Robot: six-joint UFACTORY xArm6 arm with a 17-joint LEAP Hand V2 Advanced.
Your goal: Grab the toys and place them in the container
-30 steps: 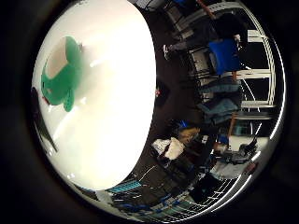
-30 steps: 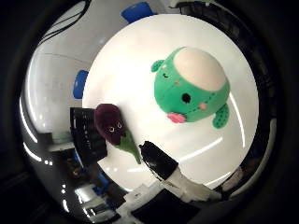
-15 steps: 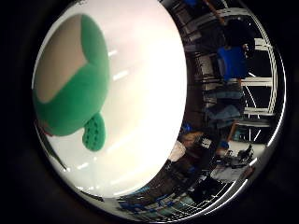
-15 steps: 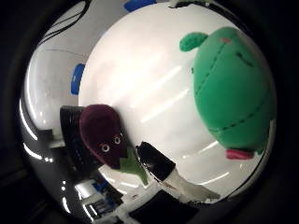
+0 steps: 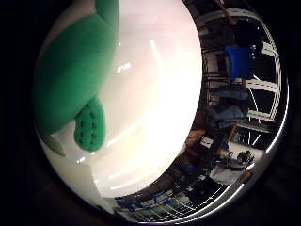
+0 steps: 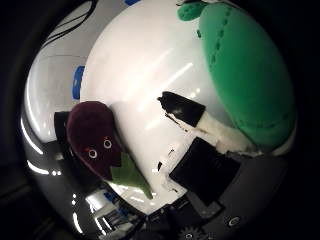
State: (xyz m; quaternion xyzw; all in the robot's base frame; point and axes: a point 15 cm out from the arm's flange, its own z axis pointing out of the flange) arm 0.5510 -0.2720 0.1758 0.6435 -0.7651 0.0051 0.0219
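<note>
While you look out from the palm, you see two toys on the round white table [image 5: 155, 108]: one green plush [image 6: 250, 80] and one purple eggplant plush [image 6: 92, 140]. Your green plush fills much of both views, close under the palm. Your eggplant lies near the table's edge, its long axis running from its rounded purple end to its green leaf. Your hand [image 6: 200, 120] reaches one finger beside the green plush; you cannot tell its grasp.

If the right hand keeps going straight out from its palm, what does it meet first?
Most likely the green plush toy, which fills much of both palm views. A finger of the hand already reaches beside it. The purple eggplant toy lies off to the side.
</note>
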